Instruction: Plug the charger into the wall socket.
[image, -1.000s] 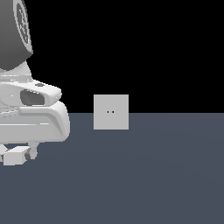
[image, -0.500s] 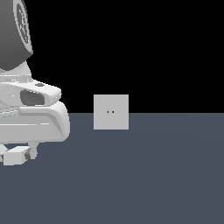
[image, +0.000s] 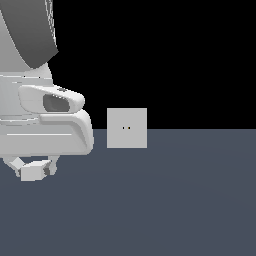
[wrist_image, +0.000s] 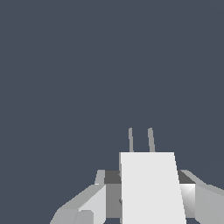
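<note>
Hand: my hand (image: 35, 169) hangs low at the exterior view's left, just over the bench (image: 175, 210), its fingers (wrist_image: 94, 203) clamped on the charger from both sides.
Charger: I see the white block (image: 33, 171) between the fingers; in the wrist view it (wrist_image: 152, 188) fills the gap, with two thin prongs (wrist_image: 141, 140) sticking out of its front end.
Socket: the grey square plate (image: 127, 128) stands upright on the bench, farther back and to the exterior view's right of the hand, well apart from it.
Key relation: I judge the charger must travel right and away toward the plate; its long axis and prongs need to line up with the two dark holes (image: 126, 128).
Aim: the wrist view shows only bare bench ahead of the prongs, so I judge they do not face the plate yet.
Count: one charger, two prongs, one socket, two holes, one hand.
</note>
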